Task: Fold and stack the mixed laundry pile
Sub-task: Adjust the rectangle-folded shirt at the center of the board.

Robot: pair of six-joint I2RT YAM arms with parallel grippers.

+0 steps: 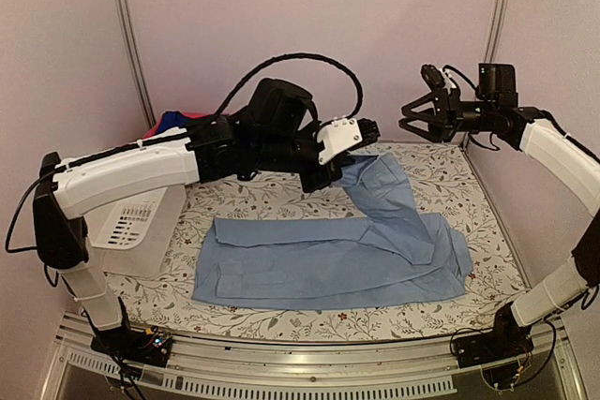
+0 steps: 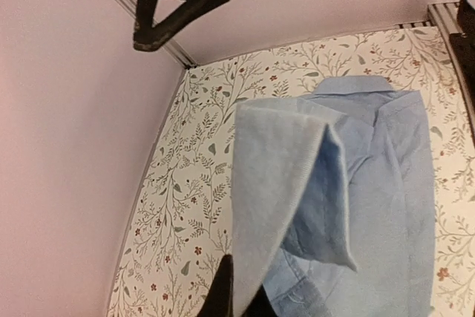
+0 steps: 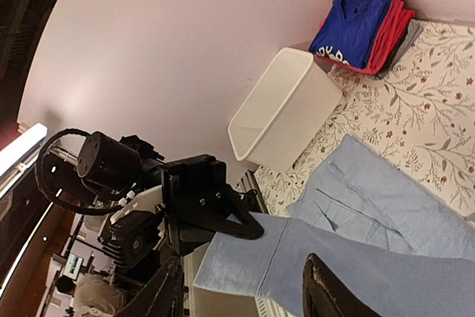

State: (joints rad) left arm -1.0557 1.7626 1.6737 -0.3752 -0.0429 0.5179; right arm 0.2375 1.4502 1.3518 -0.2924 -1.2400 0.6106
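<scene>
Surface: flowered table (image 1: 281,196) — pale-blue shirt (image 1: 328,264) spread flat.
Left claw (image 2: 241,302): pinching lifted sleeve (image 1: 384,189).
Right claw (image 1: 424,119): spread, empty.
Advice: lay sleeve straight across body — avoid creases.

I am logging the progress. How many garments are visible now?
4. A pale-blue shirt lies spread on the table, its sleeve held up by the left gripper. Stacked in the far-left corner: a blue printed top, a pink-red garment, a grey one beneath; others may be hidden.

shirt (image 1: 328,264) was plain pale blue. table cover (image 1: 272,196) was white, small leaf-and-flower print. basket (image 3: 293,128) was white. royal-blue top (image 3: 352,24) had white print; pink-red garment (image 3: 391,20), grey garment (image 3: 407,38).
</scene>
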